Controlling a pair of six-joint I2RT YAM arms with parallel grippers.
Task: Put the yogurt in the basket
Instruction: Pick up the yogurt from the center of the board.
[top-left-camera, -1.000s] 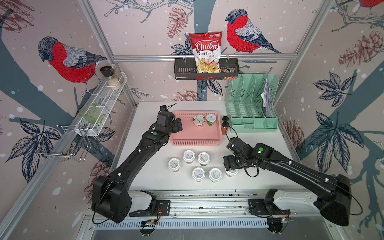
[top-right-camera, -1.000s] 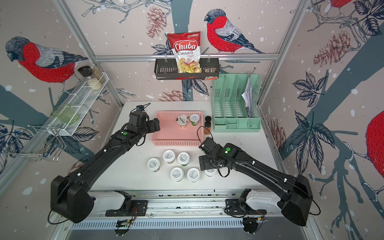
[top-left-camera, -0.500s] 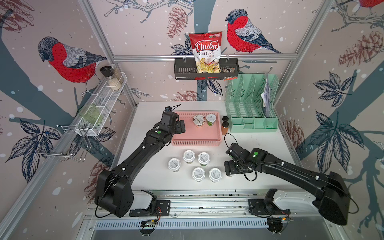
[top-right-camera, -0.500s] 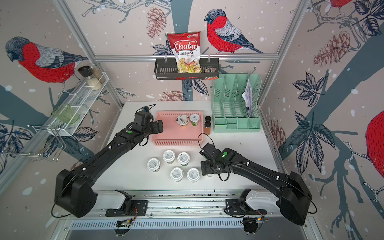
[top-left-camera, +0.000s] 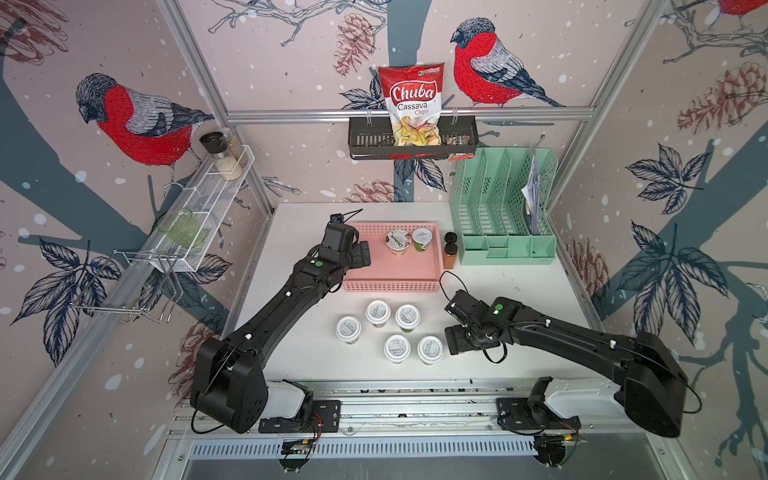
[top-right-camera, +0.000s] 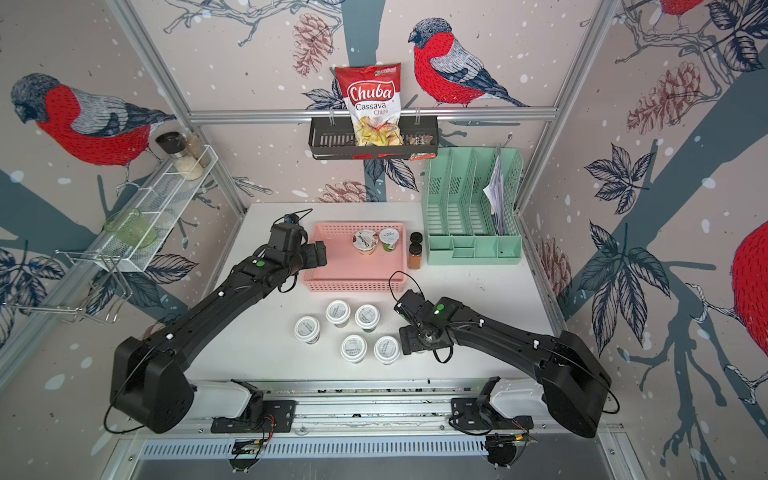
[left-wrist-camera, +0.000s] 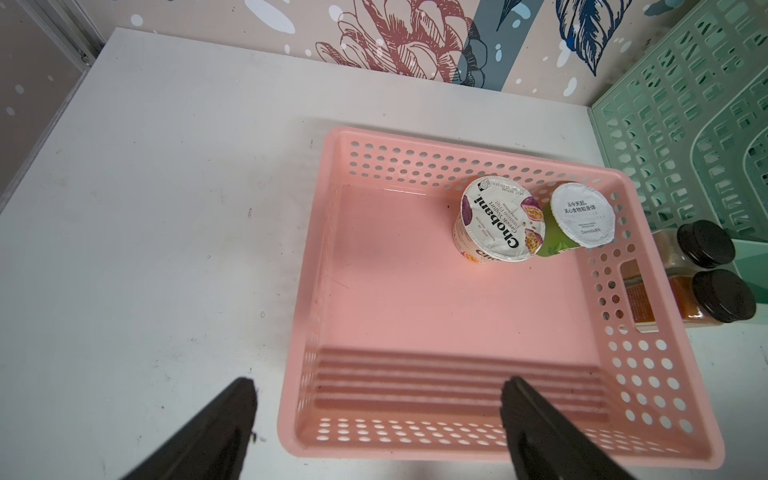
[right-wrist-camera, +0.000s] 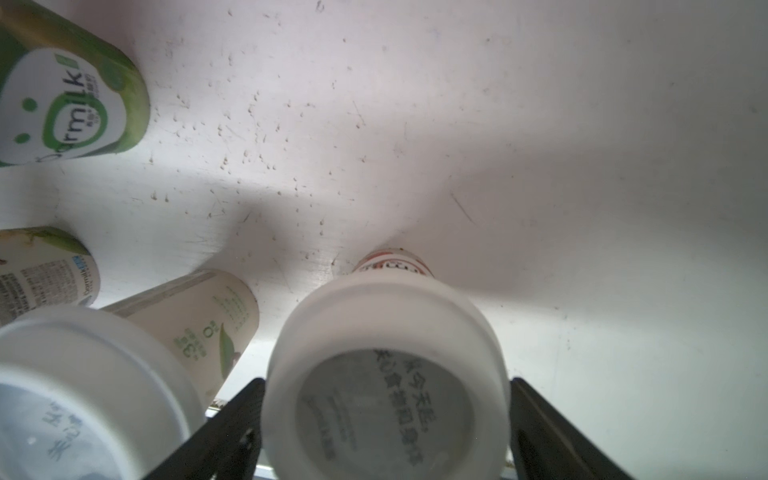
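Observation:
The pink basket (top-left-camera: 390, 286) (top-right-camera: 353, 286) (left-wrist-camera: 415, 291) holds two yogurt cups in both top views: a Chobani one (top-left-camera: 397, 241) (left-wrist-camera: 496, 226) and a white-lidded one (top-left-camera: 422, 237) (left-wrist-camera: 584, 216). Several white-lidded yogurt cups (top-left-camera: 397, 347) (top-right-camera: 353, 347) stand on the table in front of it. My left gripper (top-left-camera: 363, 253) (left-wrist-camera: 380, 386) hovers open and empty over the basket's left edge. My right gripper (top-left-camera: 457, 340) (right-wrist-camera: 386, 382) is low at the right end of the front row. Its fingers (right-wrist-camera: 540, 419) straddle one standing cup (right-wrist-camera: 384, 332), which the top views hide.
Two black-capped spice jars (top-left-camera: 450, 253) (left-wrist-camera: 723, 295) stand against the basket's right side. Behind them is a mint-green file organiser (top-left-camera: 503, 216). A black rack (top-left-camera: 411, 143) with a chips bag hangs on the back wall; a white wire shelf (top-left-camera: 199, 216) lines the left wall.
My right gripper has come down and forward over the rightmost front cup, which the top views now hide. My left gripper has edged right, over the basket's left rim.

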